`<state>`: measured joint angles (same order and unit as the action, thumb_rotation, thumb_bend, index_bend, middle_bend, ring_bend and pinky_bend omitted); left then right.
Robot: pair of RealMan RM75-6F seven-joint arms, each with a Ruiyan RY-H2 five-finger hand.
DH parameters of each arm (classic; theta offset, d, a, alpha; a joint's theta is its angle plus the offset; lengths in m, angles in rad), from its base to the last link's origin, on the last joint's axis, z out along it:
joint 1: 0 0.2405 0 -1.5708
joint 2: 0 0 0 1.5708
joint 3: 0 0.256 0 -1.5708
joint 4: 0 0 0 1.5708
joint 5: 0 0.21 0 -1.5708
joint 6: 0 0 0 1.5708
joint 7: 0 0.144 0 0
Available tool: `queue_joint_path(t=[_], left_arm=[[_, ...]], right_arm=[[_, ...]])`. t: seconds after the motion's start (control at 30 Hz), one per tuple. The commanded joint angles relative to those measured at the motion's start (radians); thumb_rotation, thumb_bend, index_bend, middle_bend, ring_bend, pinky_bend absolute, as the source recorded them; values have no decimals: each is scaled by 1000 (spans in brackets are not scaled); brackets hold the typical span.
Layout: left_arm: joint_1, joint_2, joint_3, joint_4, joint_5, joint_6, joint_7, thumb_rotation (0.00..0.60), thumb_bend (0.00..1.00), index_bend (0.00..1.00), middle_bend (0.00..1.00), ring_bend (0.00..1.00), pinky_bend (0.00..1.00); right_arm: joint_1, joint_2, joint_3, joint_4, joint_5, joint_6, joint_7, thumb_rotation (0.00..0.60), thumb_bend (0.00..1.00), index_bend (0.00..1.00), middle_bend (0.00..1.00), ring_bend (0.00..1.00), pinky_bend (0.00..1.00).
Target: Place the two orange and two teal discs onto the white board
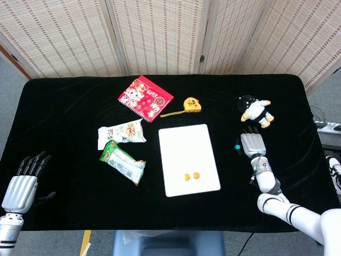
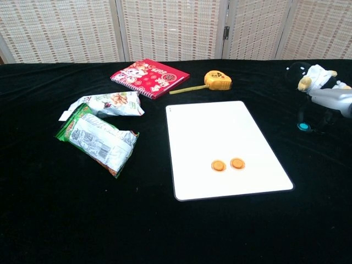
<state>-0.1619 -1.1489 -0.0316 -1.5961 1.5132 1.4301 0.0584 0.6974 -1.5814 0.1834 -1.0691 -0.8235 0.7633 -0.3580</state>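
The white board (image 1: pixel 189 159) (image 2: pixel 223 146) lies mid-table with two orange discs (image 1: pixel 191 175) (image 2: pixel 228 164) side by side near its front edge. One teal disc (image 1: pixel 237 146) (image 2: pixel 302 126) sits on the black cloth right of the board. My right hand (image 1: pixel 250 143) (image 2: pixel 330 102) hangs over it, dark fingers curled down on either side of the disc. Whether they pinch it does not show. No second teal disc is visible. My left hand (image 1: pixel 22 184) hovers at the table's front left corner, fingers spread, holding nothing.
A penguin plush (image 1: pixel 254 110) (image 2: pixel 313 74) lies just behind my right hand. A yellow tape measure (image 1: pixel 191 104) and a red notebook (image 1: pixel 145 98) lie behind the board. Two snack packets (image 1: pixel 121 152) (image 2: pixel 99 132) lie left of it.
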Motion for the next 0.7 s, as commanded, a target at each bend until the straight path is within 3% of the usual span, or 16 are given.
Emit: queue_joint_path(t=[0.03,0.43,0.7], left_arm=[[1,-1,0,2,1,1,-2,600,149,38,48,99,0],[-1,3,-2,-5,6,5,3,600,149,38,48,99,0],[6,8,1,-5,2,10,2,600,149,38,48,99,0]], right_arm=[[-1,4,1,-10,-5,6,2,600,270,497,169,21,0],[24,103,34,-271,-96,59,16,600,270,508,179,24,0],[111,60,49,-332,-53,39,-63,600,270,507,177,13,0]])
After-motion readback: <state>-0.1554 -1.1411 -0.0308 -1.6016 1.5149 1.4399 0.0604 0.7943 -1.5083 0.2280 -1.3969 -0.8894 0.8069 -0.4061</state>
